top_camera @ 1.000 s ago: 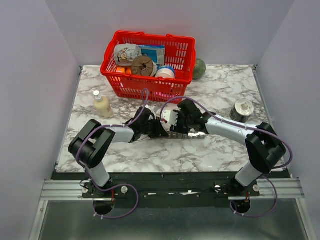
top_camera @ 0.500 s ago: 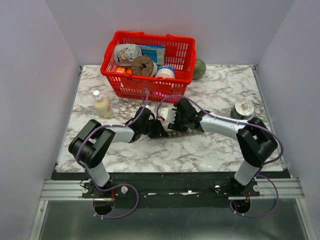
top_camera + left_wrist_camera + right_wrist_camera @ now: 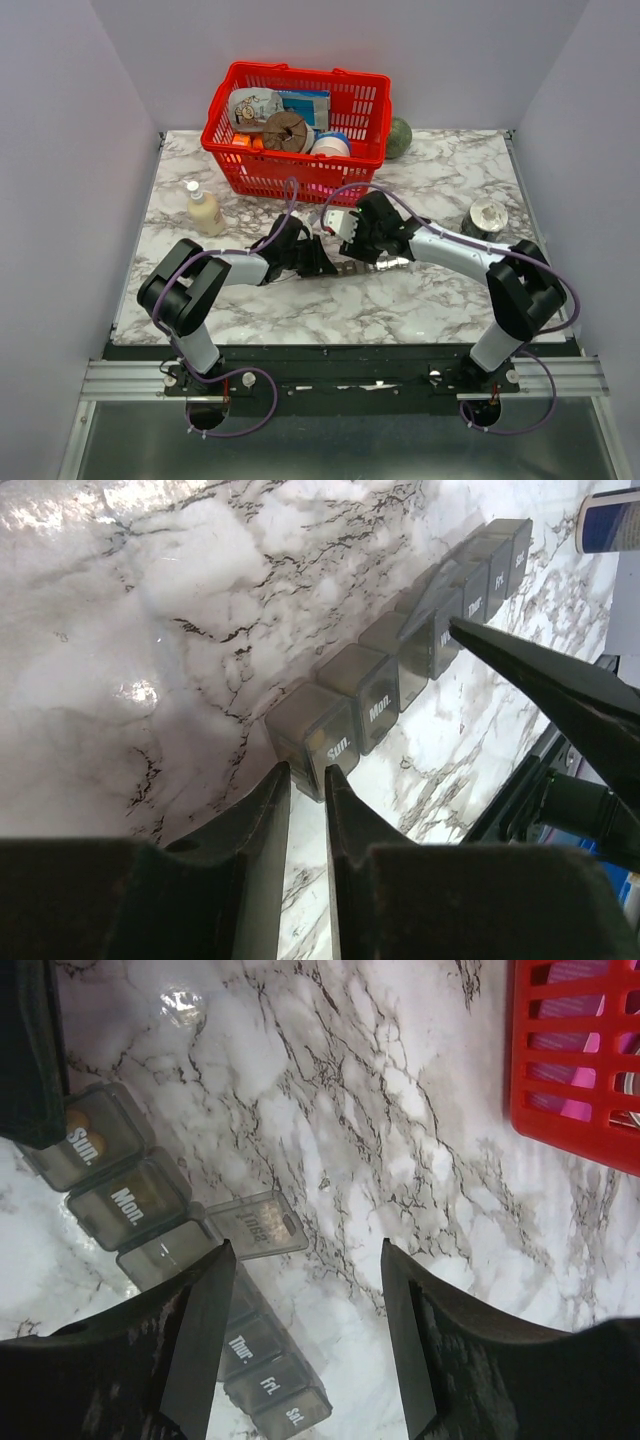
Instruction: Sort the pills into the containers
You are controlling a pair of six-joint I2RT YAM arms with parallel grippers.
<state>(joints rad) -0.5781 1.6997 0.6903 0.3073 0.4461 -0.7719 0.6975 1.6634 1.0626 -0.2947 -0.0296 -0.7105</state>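
The sorting looks partly done, as far as I can judge. The pill organiser point(image 3: 400, 650) lies flat on the table point(image 3: 440, 180) near its middle, between the two arms. Through the smoky lids of the Sun. compartment point(image 3: 85, 1135) and the Mon. compartment point(image 3: 130, 1200), rounded orange-brown shapes show, which I take for pills in place. One lid point(image 3: 255, 1225) farther along, Tuesday's or Wednesday's, stands flipped open to the side. The cell under it is mostly hidden, so I cannot tell whether it is filled. Thur., Fri. and Sat. are closed and look plain grey, so most of the week seems left to fill. The left hand point(image 3: 305, 778) sits at the Sun. end with its fingers almost together, a slim gap between them; whether they pinch the strip's edge or only brace it I cannot tell. The right hand point(image 3: 308, 1250) hovers over the middle of the strip, its fingers well apart with nothing between them. The organiser is a narrow row of seven small square boxes in smooth, translucent dark grey plastic, with rounded corners and white day labels. The table is glossy, with a white marble pattern, dark veins and patches of glare. The basket point(image 3: 300, 72) behind is a red plastic lattice.
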